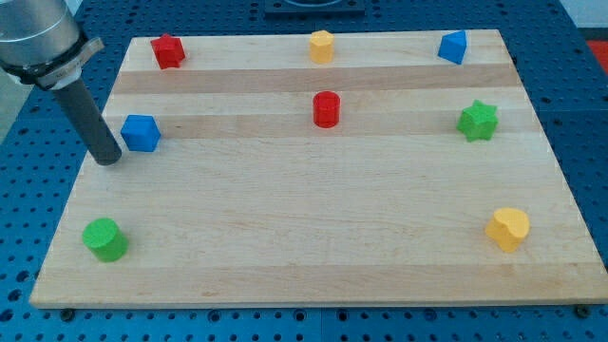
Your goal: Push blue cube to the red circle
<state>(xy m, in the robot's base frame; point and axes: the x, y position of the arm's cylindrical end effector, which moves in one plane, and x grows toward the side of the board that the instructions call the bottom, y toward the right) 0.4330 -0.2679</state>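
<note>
- Jaws do not exist on this arm; my tip stands just at the left of the blue cube.
- Blue cube lies on the surface, left side.
- Red circle stands well apart, toward the view's right.

Only one view. Looks down at a slant from above the near edge of the surface, facing its far edge at the view's top. Near enough that the whole wooden surface fills the frame, with blue pegboard around. Rod enters from upper left.
</note>
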